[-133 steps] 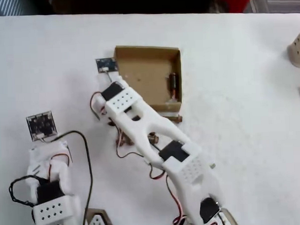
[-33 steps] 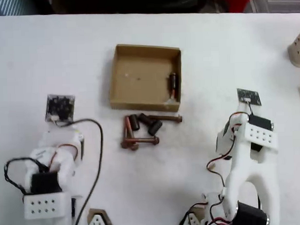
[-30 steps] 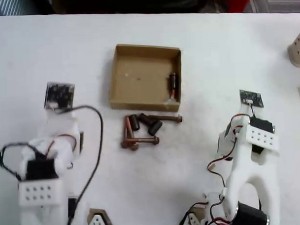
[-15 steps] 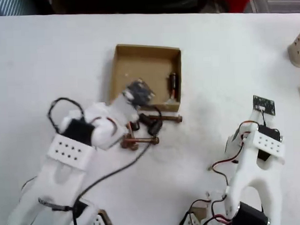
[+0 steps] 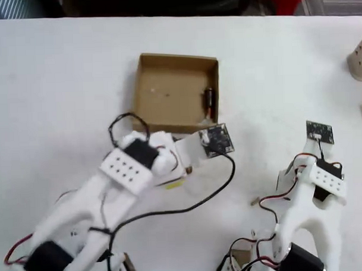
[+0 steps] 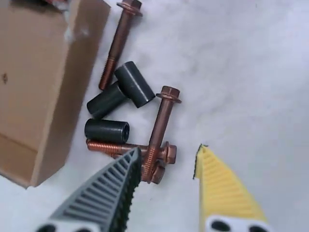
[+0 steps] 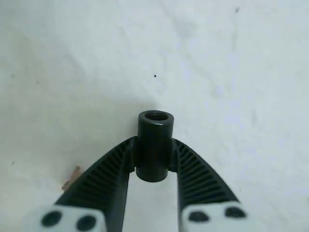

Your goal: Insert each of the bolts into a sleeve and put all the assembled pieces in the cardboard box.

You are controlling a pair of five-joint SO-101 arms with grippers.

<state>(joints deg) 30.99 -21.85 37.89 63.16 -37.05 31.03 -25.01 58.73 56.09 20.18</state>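
Observation:
My left gripper (image 6: 168,152) is open, its grey and yellow fingers hanging just above a heap of copper bolts (image 6: 161,126) and black sleeves (image 6: 135,84) next to the cardboard box (image 6: 34,82). Another bolt (image 6: 117,44) lies along the box wall. In the high view the left arm (image 5: 128,167) stretches over that heap in front of the cardboard box (image 5: 177,57) and hides it. One assembled piece (image 5: 209,99) lies inside by the right wall. My right gripper (image 7: 153,150) is shut on a black sleeve (image 7: 154,140), held over bare table. The right arm (image 5: 318,181) stands at the right.
A beige block (image 5: 360,58) sits at the table's right edge. A small brown scrap (image 5: 254,200) lies left of the right arm. The left arm's black cable (image 5: 212,188) loops across the table in front of the box.
The left arm has swung from the left side of the table to over the heap of bolts and sleeves. The right arm, earlier over the heap, has pulled back right.

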